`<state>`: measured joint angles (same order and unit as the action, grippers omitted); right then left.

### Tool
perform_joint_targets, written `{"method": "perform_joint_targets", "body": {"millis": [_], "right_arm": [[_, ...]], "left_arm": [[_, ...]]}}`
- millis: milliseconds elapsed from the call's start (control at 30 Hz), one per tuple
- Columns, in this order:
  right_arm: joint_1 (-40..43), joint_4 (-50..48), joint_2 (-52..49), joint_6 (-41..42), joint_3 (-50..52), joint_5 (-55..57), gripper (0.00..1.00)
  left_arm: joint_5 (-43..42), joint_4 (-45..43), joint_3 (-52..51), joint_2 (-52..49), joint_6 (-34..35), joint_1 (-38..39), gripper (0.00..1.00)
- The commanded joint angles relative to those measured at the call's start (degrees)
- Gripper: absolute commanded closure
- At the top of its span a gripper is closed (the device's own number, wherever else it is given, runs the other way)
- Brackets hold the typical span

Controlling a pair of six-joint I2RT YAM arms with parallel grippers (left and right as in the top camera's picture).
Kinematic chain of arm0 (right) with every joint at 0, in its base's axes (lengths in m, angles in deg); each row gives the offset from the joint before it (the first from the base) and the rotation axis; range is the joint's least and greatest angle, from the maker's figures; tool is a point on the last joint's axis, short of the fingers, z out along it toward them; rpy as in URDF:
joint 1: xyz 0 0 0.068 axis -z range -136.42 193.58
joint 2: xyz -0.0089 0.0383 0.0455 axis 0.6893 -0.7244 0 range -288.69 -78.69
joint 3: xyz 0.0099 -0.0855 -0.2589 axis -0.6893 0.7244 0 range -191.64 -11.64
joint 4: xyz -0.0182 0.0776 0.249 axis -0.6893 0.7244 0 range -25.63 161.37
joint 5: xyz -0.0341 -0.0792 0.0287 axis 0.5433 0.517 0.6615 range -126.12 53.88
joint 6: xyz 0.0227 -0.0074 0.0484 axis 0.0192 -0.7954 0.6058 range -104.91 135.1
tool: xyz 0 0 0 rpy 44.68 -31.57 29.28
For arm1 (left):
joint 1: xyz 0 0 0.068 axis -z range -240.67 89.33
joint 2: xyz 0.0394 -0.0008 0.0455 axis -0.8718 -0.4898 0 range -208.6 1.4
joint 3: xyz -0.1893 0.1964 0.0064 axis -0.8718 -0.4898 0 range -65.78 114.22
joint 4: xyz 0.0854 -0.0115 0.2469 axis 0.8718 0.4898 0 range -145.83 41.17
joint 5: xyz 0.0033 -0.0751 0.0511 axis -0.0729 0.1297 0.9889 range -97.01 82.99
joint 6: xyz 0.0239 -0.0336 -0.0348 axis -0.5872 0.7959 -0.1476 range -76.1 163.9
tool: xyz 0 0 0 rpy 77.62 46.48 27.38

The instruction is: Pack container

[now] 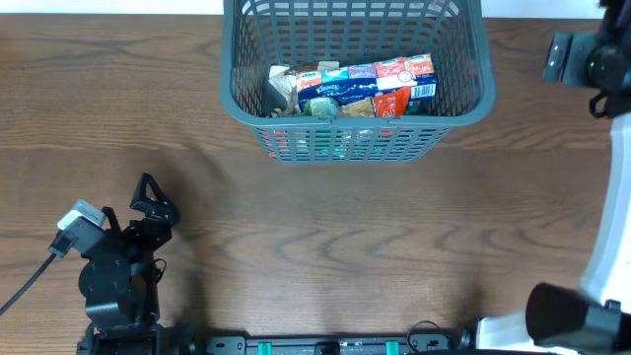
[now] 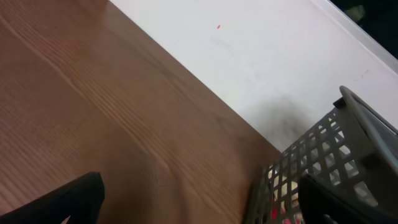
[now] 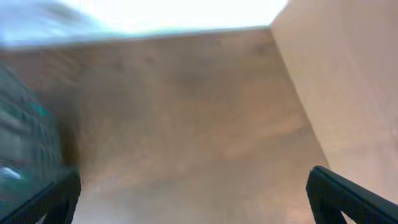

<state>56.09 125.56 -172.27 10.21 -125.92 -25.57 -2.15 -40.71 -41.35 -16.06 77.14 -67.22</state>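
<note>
The container (image 1: 345, 141) sat at the far middle of the surface (image 1: 345, 237), its open top facing up so goods could be dropped in from above. A row of packets (image 1: 394, 84) lay packed along its floor against the near wall, a pack of tissues (image 1: 330, 89) among them. They lay flat and side by side, likely to save room. No loose goods showed on the surface, so the packing looked close to done, though that is only a judgement from what lay in view. The left claw (image 2: 199, 193) hung low over the near left corner, well apart from the container, with its jaws spread wide and nothing between them. Its camera looked across bare wood to a corner of the lattice. The right claw (image 3: 193, 180) was up at the far right, off to the container's right side, jaws likewise parted and empty. Its view was blurred, and the dark teal shape at its left edge could not be made out. Both arms stood clear of the container, which suited either a parked pose or a wait for more goods.
</note>
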Motion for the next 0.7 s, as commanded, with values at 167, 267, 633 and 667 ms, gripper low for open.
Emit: {"method": "perform_joint_targets", "body": {"millis": [167, 267, 633, 667], "right_arm": [[0.2, -7.7, 12.8, -10.2, -0.2, -21.8, 0.01], [0.1, -8.8, 16.7, -12.6, 2.5, -24.9, 0.01], [-0.2, -29.1, 38.7, -12.5, 34.1, -26.0, 0.01], [-0.2, -30.1, 40.4, -12.5, 36.4, -26.1, 0.01]], "left_arm": [[-0.2, -0.2, -0.4, 0.5, 0.5, 0.0, 0.01], [-0.2, -0.2, -0.4, 0.5, 0.5, 0.0, 0.01], [-0.2, -0.2, -0.4, 0.5, 0.5, 0.0, 0.01], [-0.2, -0.2, -0.4, 0.5, 0.5, 0.0, 0.01]]}}
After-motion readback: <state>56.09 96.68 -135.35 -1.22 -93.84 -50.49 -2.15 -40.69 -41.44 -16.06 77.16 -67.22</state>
